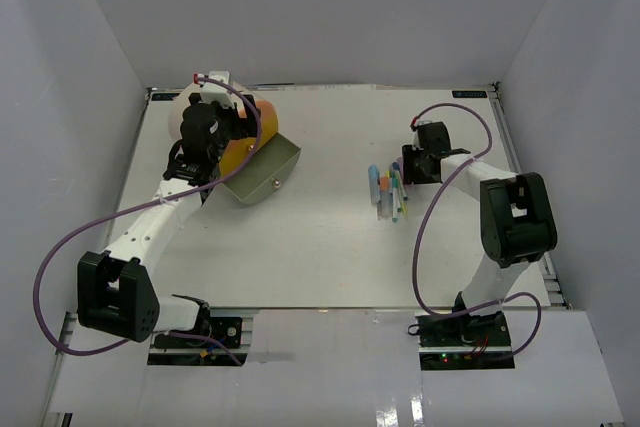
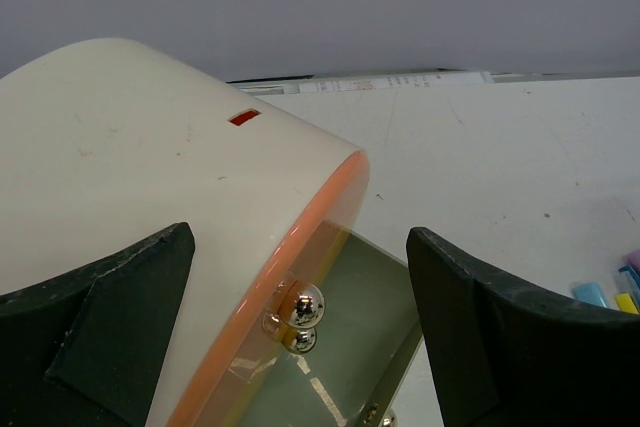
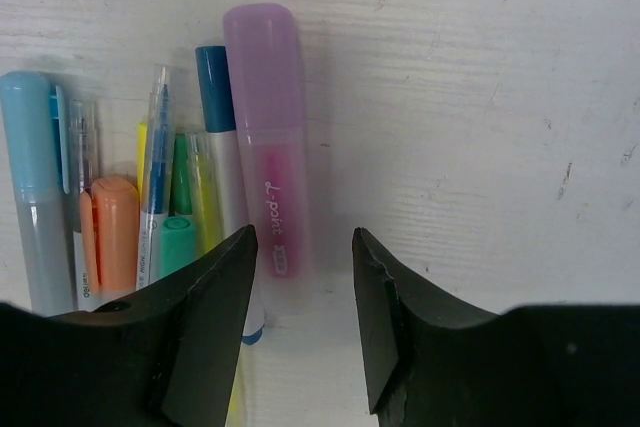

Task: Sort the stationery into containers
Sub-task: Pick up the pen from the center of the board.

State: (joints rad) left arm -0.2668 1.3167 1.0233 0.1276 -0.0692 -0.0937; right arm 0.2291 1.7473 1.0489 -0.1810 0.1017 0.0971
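Note:
The stationery (image 1: 388,193) lies in a small bunch right of centre on the table. In the right wrist view its pens sit side by side: a pink-purple highlighter (image 3: 266,137), a teal-capped white pen (image 3: 217,137), a green one (image 3: 178,237), an orange one (image 3: 115,232) and a pale blue one (image 3: 35,187). My right gripper (image 3: 305,282) hangs low over the highlighter's near end. Its jaws are part-way apart and straddle that end, with a gap on the right side. The cream organizer (image 1: 232,125) lies at the back left, with one olive drawer (image 1: 265,173) pulled out. My left gripper (image 2: 300,332) is wide open above its orange-rimmed face (image 2: 300,247) and brass knobs (image 2: 303,304).
White walls (image 1: 85,57) enclose the table on three sides. Purple cables loop from each arm: one (image 1: 45,277) at the left and one (image 1: 420,247) near the right arm. Pen tips (image 2: 608,293) show at the right edge of the left wrist view.

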